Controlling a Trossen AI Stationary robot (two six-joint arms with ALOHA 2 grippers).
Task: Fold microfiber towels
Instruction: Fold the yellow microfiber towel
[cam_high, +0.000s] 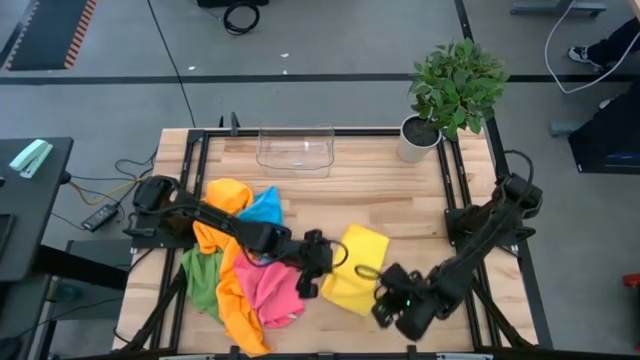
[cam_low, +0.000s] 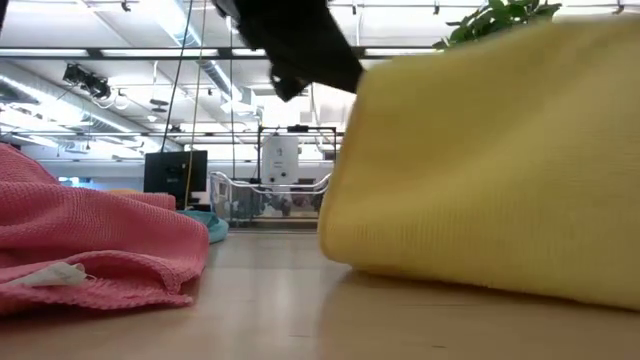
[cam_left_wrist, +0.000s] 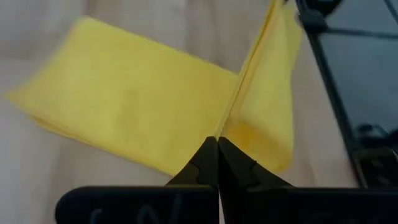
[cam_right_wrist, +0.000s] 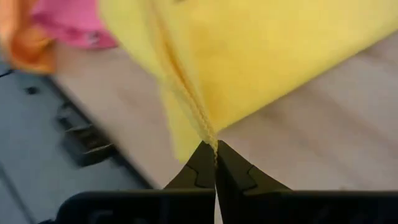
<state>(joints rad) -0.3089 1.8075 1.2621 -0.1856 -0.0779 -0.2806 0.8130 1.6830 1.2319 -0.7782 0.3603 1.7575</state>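
A yellow towel (cam_high: 358, 262) lies folded at the table's middle near side; it fills the right of the low view (cam_low: 480, 160). My left gripper (cam_high: 322, 264) is shut on its left side and my right gripper (cam_high: 381, 287) is shut on its near right end. A pile of orange (cam_high: 232, 290), pink (cam_high: 272, 290), green (cam_high: 200, 275) and blue (cam_high: 265, 208) towels lies heaped on the table's left half under my left arm. The pink towel also shows in the low view (cam_low: 90, 250). My left gripper pinches the yellow towel's raised edge (cam_left_wrist: 227, 127) between its two shut fingers, coming slanted down from the table's left. The edge runs away from the fingertips as a straight ridge, with cloth falling to both sides. The towel's underside rests on the table (cam_low: 450, 280). My right gripper pinches the same yellow towel by a stitched edge (cam_right_wrist: 204, 132) between its two shut fingers, coming from the table's near right side. The edge looks doubled there. Cloth spreads away from the fingers on both sides, over the table.
A clear plastic tray (cam_high: 295, 148) stands at the far middle and a potted plant (cam_high: 450, 90) at the far right corner. Bare wood shows on the table's right half (cam_high: 420, 215). Black frame rails run along both side edges.
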